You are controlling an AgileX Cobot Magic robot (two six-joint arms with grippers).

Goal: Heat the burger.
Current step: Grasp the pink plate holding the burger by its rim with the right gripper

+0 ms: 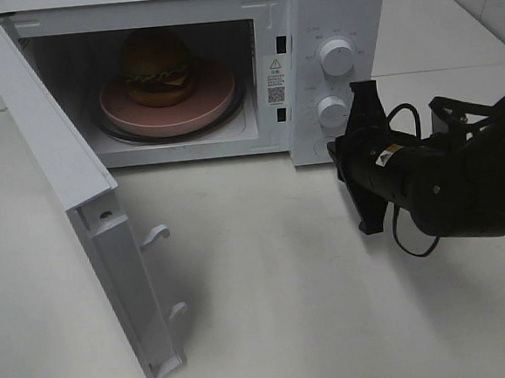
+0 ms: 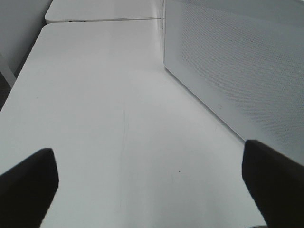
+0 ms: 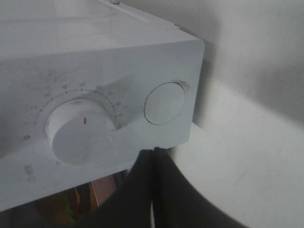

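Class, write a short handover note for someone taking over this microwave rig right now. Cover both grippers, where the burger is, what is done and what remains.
Left gripper: open, empty, above the table.
Right gripper: shut, holding nothing, close to the lower knob of the microwave. Whether it touches the panel cannot be told.
Burger: on the pink plate inside the microwave.
Done: burger loaded.
Left: the door stands wide open. Close it, then probably set the knobs to start heating.
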